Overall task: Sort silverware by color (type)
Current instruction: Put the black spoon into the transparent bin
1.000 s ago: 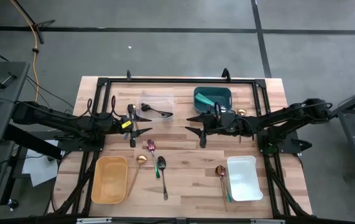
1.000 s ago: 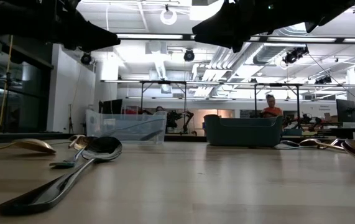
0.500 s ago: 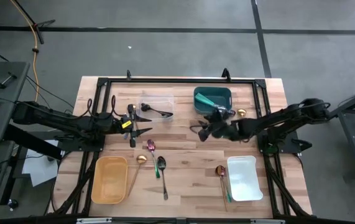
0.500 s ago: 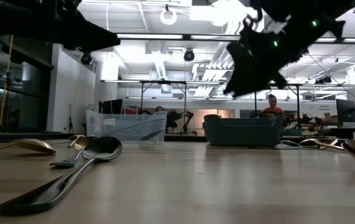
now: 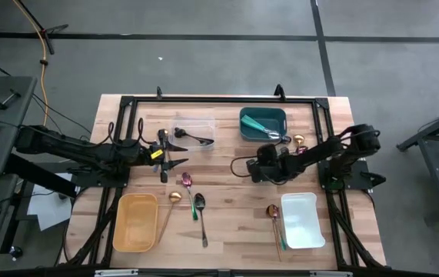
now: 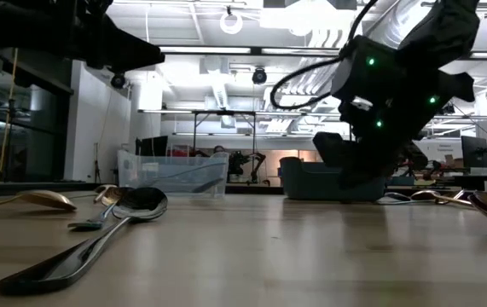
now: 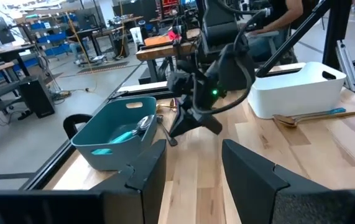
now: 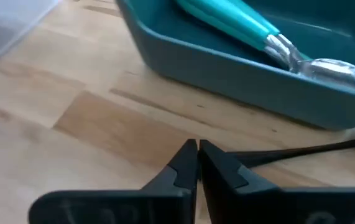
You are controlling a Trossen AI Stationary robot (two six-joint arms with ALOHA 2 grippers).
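From above, your silverware lies scattered on the wooden surface [image 5: 227, 204]: a gold spoon [image 5: 174, 198], a black spoon [image 5: 199, 203], a pink-purple one [image 5: 186, 180]. Teal-handled silverware lies in the teal container [image 5: 246, 127]. Your right gripper [image 8: 197, 163] has its fingers pressed together on the end of a black spoon's handle, beside that container. Your left gripper [image 7: 193, 165] waits with fingers spread.

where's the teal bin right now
In the high view the teal bin sits at the table's far edge, right of centre, holding teal-handled silverware; the right gripper, shut, is just in front.

The wooden table [image 5: 227, 223] carries 4 containers [image 5: 263, 123] and scattered spoons [image 5: 200, 208].
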